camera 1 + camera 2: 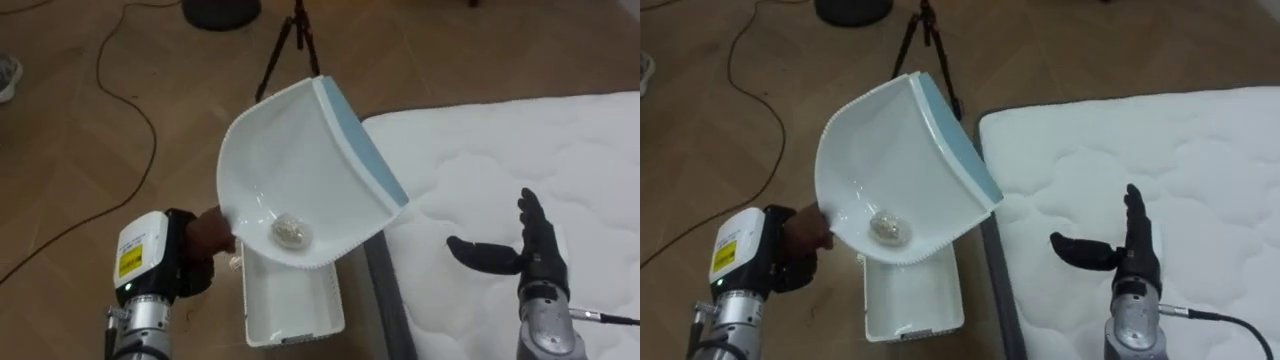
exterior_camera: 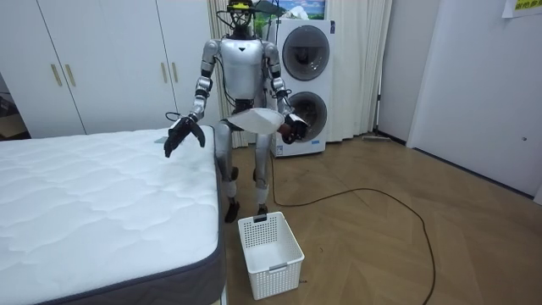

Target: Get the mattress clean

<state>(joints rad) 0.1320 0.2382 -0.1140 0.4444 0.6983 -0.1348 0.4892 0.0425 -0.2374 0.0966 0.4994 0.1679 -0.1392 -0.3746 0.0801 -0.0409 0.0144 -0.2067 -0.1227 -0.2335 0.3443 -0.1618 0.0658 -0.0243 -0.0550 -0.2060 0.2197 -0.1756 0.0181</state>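
Note:
My left hand (image 1: 203, 240) is curled round the handle of a white dustpan (image 1: 300, 165) with a pale blue front lip, tilted up beside the bed. A small crumpled wad (image 1: 291, 231) lies in the pan's low back corner. Directly under the pan, a white slatted basket (image 1: 290, 305) stands on the floor against the bed's side. My right hand (image 1: 530, 250) hovers open over the white quilted mattress (image 1: 470, 160), holding nothing. In the room view I stand at the bed's corner (image 2: 199, 157), with the dustpan (image 2: 258, 120) at waist height and the basket (image 2: 271, 246) a little in front of my feet.
A dark tripod (image 1: 295, 45) and a round dark base (image 1: 220, 10) stand on the wood floor beyond the pan. A black cable (image 1: 120, 90) loops across the floor at my left. Washing machines (image 2: 305, 80) and wardrobes (image 2: 102, 59) line the wall behind me.

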